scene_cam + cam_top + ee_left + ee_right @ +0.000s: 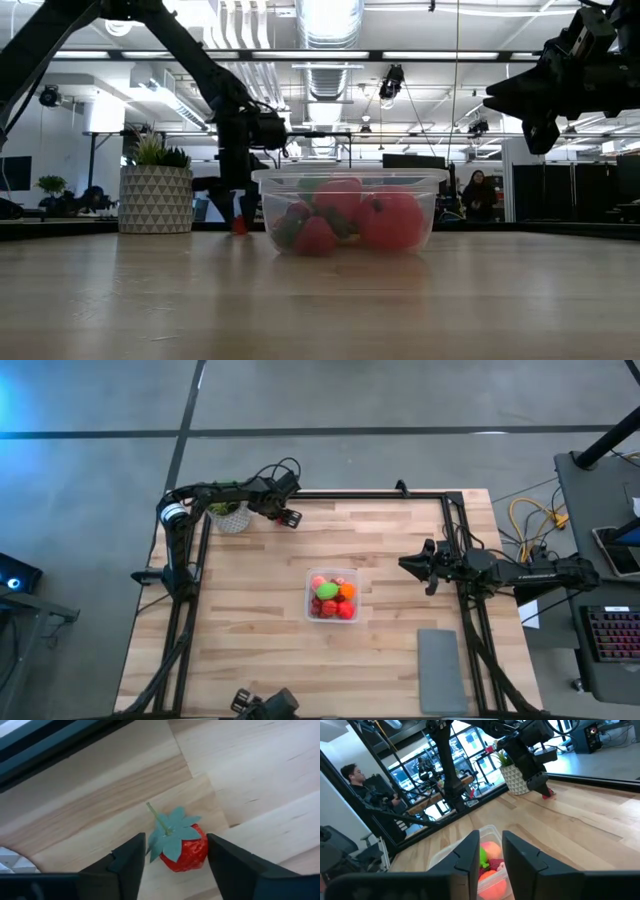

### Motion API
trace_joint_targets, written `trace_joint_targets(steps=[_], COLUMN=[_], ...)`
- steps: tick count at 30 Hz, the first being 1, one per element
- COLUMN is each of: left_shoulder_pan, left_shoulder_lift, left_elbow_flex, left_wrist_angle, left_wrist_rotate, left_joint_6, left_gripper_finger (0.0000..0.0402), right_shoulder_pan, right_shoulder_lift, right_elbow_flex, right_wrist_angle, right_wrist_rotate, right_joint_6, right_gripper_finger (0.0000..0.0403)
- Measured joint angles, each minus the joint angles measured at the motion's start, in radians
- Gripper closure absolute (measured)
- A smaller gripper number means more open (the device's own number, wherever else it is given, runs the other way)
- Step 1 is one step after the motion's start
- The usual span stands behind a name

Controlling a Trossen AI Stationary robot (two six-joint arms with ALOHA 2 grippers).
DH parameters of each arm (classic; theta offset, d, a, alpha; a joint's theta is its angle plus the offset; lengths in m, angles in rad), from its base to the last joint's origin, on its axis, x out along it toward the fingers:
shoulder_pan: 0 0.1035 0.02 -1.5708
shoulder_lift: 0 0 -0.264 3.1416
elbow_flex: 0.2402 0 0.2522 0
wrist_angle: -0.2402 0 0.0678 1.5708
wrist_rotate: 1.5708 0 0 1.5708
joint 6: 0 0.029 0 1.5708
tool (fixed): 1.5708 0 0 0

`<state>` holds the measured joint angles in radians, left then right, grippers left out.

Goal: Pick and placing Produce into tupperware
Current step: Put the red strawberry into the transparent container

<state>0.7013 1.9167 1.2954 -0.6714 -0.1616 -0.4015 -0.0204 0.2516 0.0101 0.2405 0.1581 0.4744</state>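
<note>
The clear tupperware (333,597) stands mid-table, holding red, orange and pink produce and one lime-green piece (327,591); the low view shows the tupperware (350,210) too. A lone red strawberry (184,849) with a green leaf cap lies on the wood at the far left, next to the potted plant. My left gripper (290,518) (175,862) is open, pointing down, with one finger on each side of that strawberry. My right gripper (408,565) (491,857) hovers above the table, right of the tupperware, its fingers only a narrow gap apart and holding nothing. My left gripper comes at the strawberry from above, its fingers (131,857) close against the fruit's two sides. I cannot tell whether they touch it. The strawberry's underside lies on the table.
A potted green plant (230,515) in a white patterned pot stands just left of my left gripper. A flat grey pad (440,668) lies at the near right. Black frame rails run along the far and side edges. People sit in the room beyond.
</note>
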Motion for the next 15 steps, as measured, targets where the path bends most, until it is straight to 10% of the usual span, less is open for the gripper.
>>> trace_joint_targets(steps=[15], left_shoulder_pan=[-0.002], left_shoulder_lift=[-0.001], left_elbow_flex=[-0.037], left_wrist_angle=[0.017], left_wrist_rotate=[0.004], left_joint_6=[-0.011], left_gripper_finger=[0.0243], right_shoulder_pan=[0.000], right_shoulder_lift=[0.000], right_elbow_flex=[0.000], right_wrist_angle=[0.000], right_wrist_rotate=[0.000], right_joint_6=[0.000], right_gripper_finger=[0.0333])
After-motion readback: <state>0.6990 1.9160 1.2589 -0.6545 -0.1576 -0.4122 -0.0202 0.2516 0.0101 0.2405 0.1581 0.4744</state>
